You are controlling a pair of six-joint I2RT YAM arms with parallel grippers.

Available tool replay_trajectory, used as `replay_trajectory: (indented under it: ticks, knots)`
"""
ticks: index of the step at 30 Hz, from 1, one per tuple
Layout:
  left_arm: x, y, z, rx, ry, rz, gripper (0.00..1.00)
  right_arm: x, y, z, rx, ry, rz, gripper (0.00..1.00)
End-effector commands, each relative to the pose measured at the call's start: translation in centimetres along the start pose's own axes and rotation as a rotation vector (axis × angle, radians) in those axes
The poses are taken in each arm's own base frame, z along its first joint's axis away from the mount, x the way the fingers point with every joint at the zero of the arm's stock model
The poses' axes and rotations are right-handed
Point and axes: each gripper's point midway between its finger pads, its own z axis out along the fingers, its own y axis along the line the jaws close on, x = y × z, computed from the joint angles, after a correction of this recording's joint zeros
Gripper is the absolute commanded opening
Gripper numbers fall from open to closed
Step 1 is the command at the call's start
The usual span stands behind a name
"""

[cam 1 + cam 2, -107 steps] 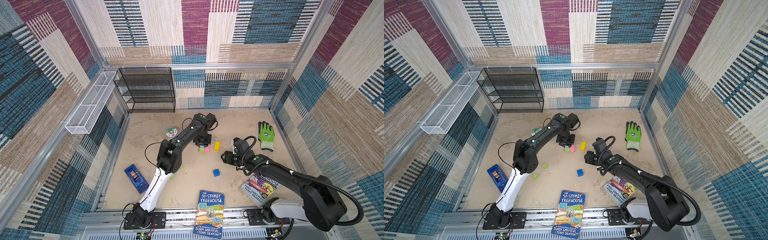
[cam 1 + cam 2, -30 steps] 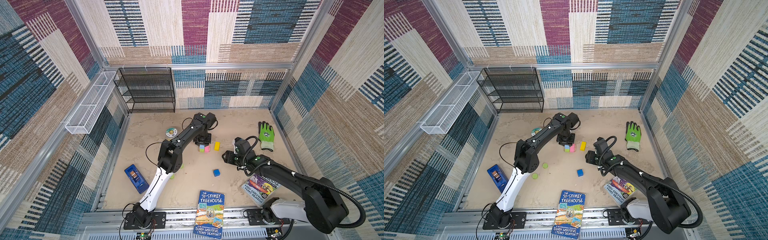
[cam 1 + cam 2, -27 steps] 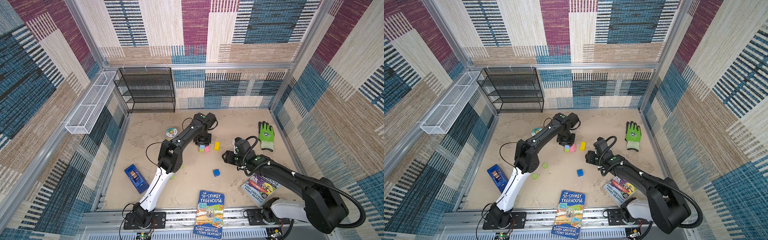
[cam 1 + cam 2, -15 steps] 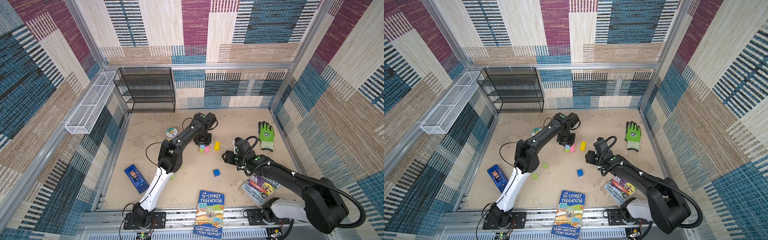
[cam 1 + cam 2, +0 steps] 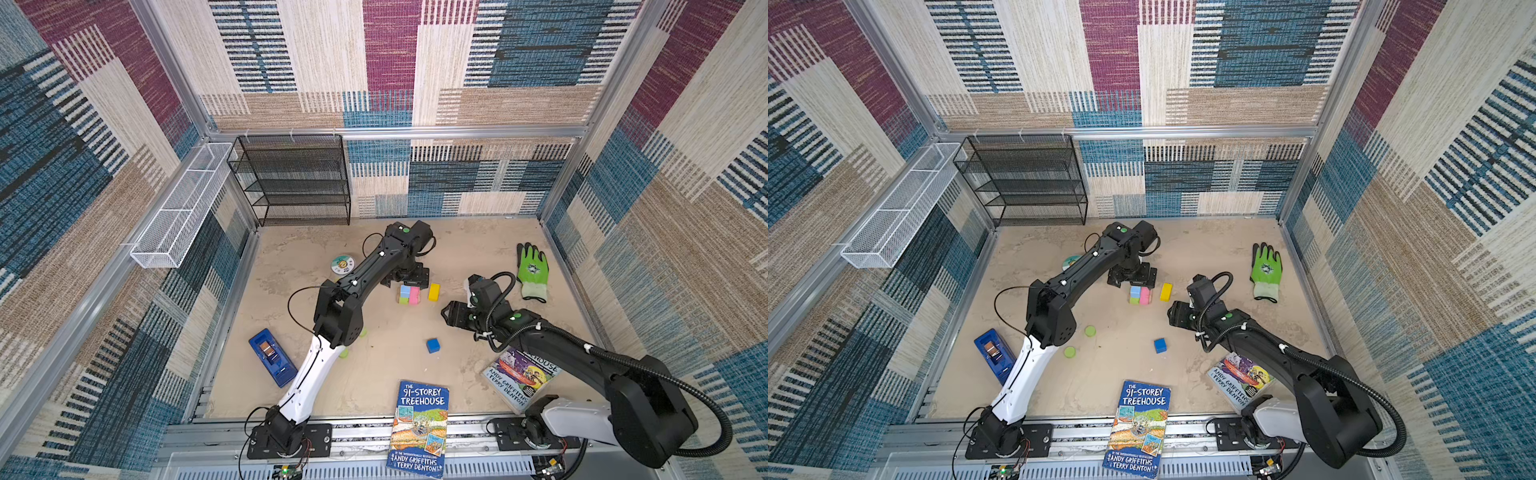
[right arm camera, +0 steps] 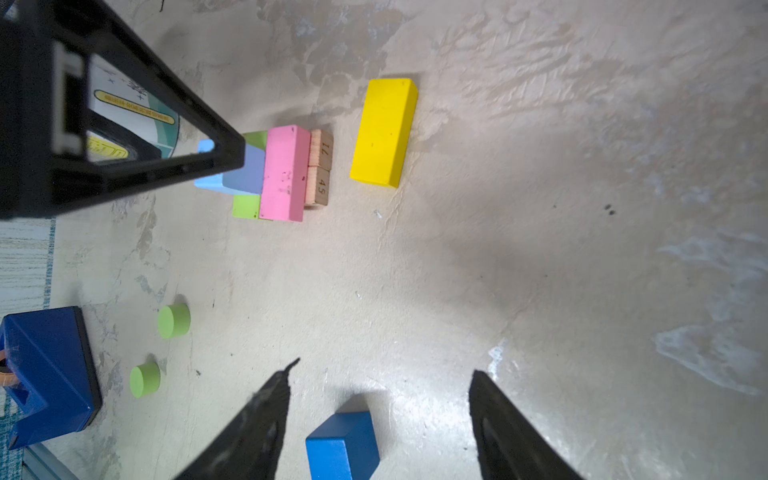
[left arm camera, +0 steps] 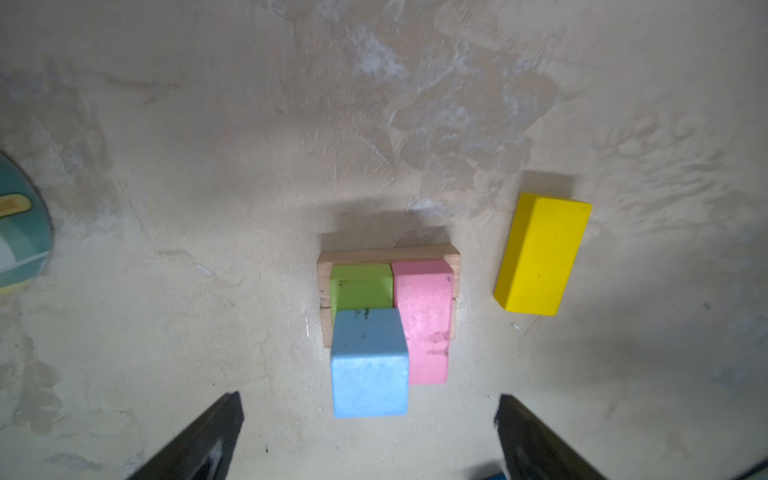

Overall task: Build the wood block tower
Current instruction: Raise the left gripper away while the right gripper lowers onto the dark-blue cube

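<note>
My L gripper (image 7: 369, 397) is splayed wide, gripping nothing. Closest to those fingers is the light-blue cube (image 7: 370, 361), centred on the gap w/ table showing either side, so no contact. It sits on the middle of the lime oblong (image 7: 361, 286). The pink oblong (image 7: 426, 320) lies flush alongside, both across two tan bars (image 7: 388, 253) laid side by side as the base. That's the tower (image 5: 409, 294), three layers, right by my L gripper in both top views. Past it, off to one side & apart, the yellow oblong (image 7: 542, 253) lies flat on the table. The round tin (image 7: 20, 237) shows at the frame edge on the other side. My R gripper (image 6: 384, 370) is also spread wide & empty. The dark-blue cube (image 6: 343, 440) shows in the gap, nearer one finger, not gripped. Further out, two lime round pieces (image 6: 173, 320) stand apart from each other near the blue case (image 6: 45, 374). Beyond those come the tower & yellow oblong, w/ my L finger (image 6: 166, 174) beside the light-blue cube.
</note>
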Motion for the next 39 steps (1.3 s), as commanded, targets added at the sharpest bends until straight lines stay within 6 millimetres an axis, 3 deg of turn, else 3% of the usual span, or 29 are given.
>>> replay_trajectory:
  ticks: [1,11,16,20,33,39]
  knots:
    - [-0.2,-0.1,-2.1,0.021,-0.034,0.031,1.00,-0.1,0.9,-0.3,-0.032,0.010,-0.019,0.75]
    - [-0.9,-0.1,-10.5,0.088,-0.204,0.098,1.00,-0.7,2.0,-1.1,-0.048,0.014,-0.040,0.90]
    - [-0.9,0.5,-14.8,0.100,-0.306,0.140,1.00,-0.2,3.2,-1.2,-0.047,0.035,-0.075,0.94]
    - [-0.4,1.2,-17.1,0.110,-0.383,0.162,1.00,1.1,3.8,-1.0,-0.017,0.071,-0.099,0.93]
    - [3.8,4.6,-21.2,0.258,-0.714,0.131,0.91,6.1,3.4,0.0,0.108,0.224,-0.135,0.84]
    - [5.5,6.5,-20.7,0.246,-0.738,0.104,0.90,7.5,3.4,1.1,0.150,0.272,-0.160,0.81]
